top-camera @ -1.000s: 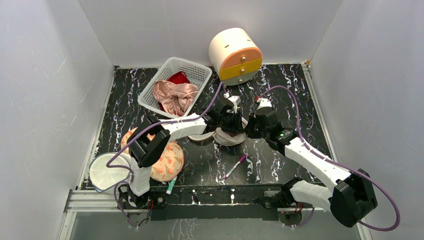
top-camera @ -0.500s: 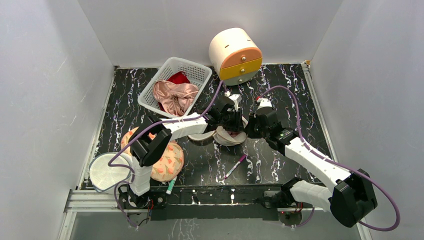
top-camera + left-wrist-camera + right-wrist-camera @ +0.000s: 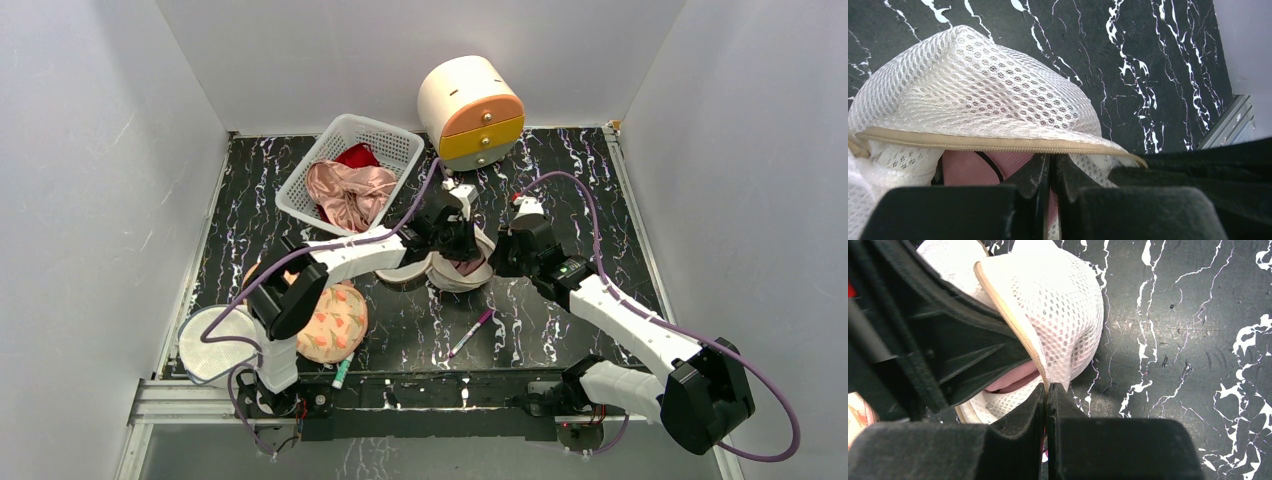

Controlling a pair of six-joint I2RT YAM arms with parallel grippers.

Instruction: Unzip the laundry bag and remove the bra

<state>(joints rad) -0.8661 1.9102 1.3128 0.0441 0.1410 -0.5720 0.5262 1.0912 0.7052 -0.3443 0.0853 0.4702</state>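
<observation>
As the scene is read from the near edge outward, a floral padded piece (image 3: 335, 320) is found well to the near left of the laundry bag (image 3: 455, 276), and a pink pen (image 3: 470, 333) near its front. The bag's zip rim is parted: the rim is pinched by the closed right gripper (image 3: 1046, 390), while the left gripper (image 3: 1050, 167) is clamped on the pink bra (image 3: 965, 167) inside the opening. Behind the bag, a white lattice basket (image 3: 305, 175) of clothes is set to the far left and a round drawer unit (image 3: 470, 105) directly beyond.
</observation>
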